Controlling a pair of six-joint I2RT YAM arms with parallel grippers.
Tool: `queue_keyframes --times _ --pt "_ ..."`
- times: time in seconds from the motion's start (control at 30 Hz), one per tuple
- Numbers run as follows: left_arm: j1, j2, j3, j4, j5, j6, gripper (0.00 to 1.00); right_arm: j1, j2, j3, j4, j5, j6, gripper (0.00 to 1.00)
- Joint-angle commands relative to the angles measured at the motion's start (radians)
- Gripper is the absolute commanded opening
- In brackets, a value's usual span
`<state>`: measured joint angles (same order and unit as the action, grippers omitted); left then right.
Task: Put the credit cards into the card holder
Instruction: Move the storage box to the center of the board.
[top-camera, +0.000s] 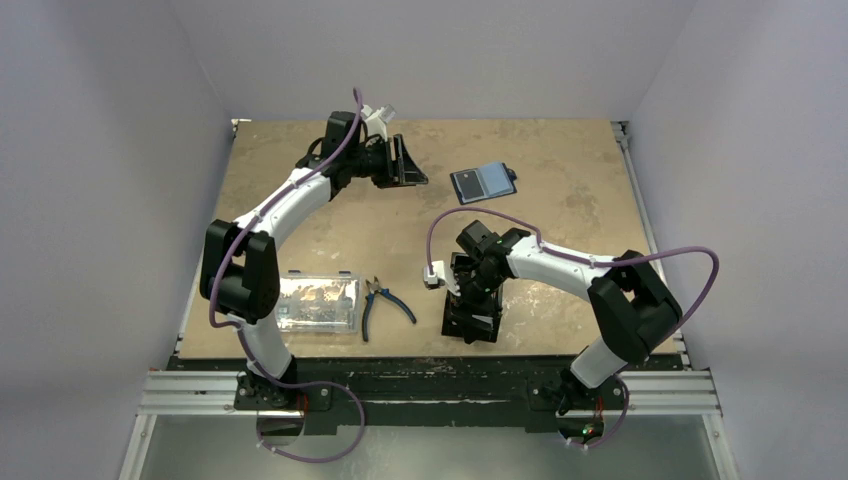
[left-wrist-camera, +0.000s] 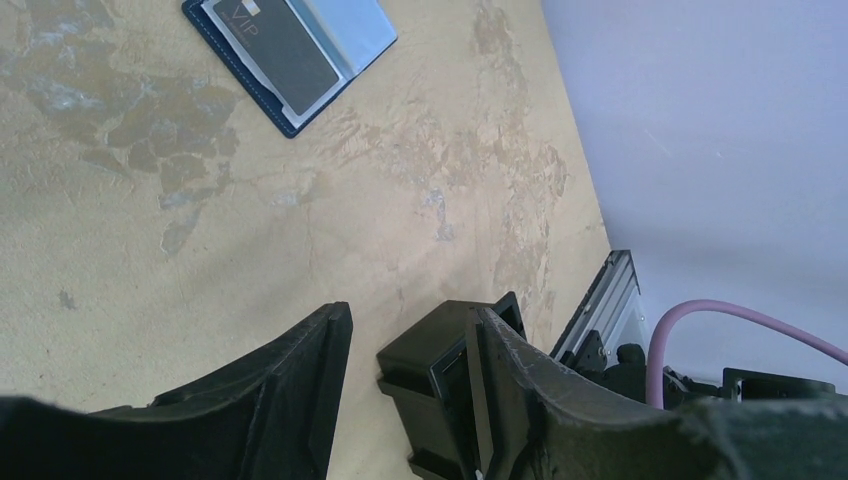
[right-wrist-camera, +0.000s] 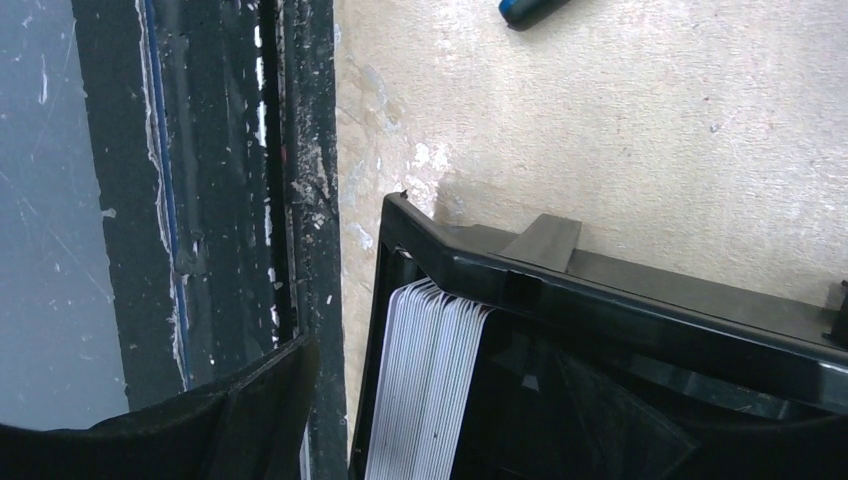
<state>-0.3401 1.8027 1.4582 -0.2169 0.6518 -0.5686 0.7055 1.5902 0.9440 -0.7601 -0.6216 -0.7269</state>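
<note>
Likely card-pick step. Right gripper (top-camera: 470, 292) over black tray (right-wrist-camera: 640, 300), jaws parted, empty, above white credit cards (right-wrist-camera: 430, 390) standing inside. Card holder (top-camera: 483, 182) open on worktop (top-camera: 560, 210) well beyond tray; left gripper (left-wrist-camera: 412, 320) also beyond, jaws released. Next: pinch one card's edge.

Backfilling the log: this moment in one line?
left gripper open | right gripper open at credit cards in tray | card holder open
</note>
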Motion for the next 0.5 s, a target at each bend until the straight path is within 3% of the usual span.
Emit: queue_keyframes --times 0.0,0.47 --pt "0.01 -0.01 -0.006 0.055 0.031 -0.02 0.5 0.011 -0.032 0.012 -0.023 -0.034 -0.045 0.86" --pt "0.021 0.002 -0.009 0.057 0.03 -0.016 0.5 0.015 -0.139 -0.024 -0.028 -0.069 -0.065 0.68"
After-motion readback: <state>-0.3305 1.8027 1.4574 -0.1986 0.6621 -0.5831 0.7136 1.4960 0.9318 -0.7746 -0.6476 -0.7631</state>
